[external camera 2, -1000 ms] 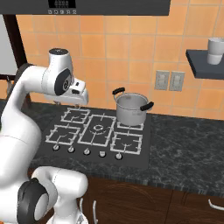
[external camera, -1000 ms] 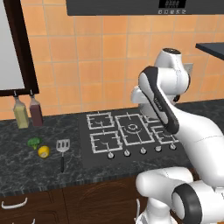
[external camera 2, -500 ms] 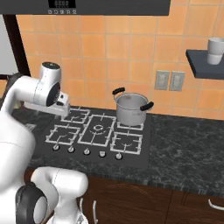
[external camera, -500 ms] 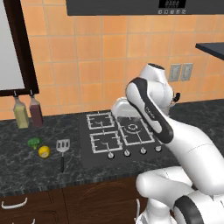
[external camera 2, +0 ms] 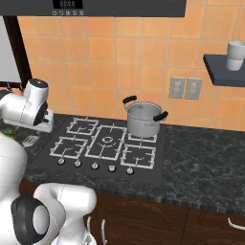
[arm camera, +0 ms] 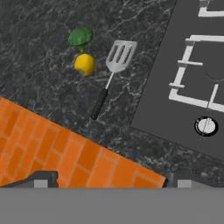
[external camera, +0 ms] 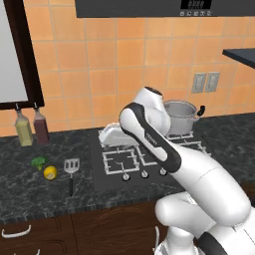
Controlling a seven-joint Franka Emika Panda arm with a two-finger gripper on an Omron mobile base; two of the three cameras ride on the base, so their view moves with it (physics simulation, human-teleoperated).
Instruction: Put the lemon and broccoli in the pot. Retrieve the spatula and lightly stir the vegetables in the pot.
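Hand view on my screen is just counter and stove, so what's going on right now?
Nothing is picked up yet. The lemon, broccoli and spatula lie together on the dark counter left of the stove, lemon and broccoli close beside each other, the spatula alongside. The pot stands on the stove's back right burner. The gripper is open and holds nothing, looking down at the three items.

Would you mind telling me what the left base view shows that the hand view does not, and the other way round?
Left base view alone: the pot on the back right burner, and two bottles by the wall. Hand view alone: the gripper with its tips spread wide. Both share the lemon, the broccoli beside it, the spatula and the stove.
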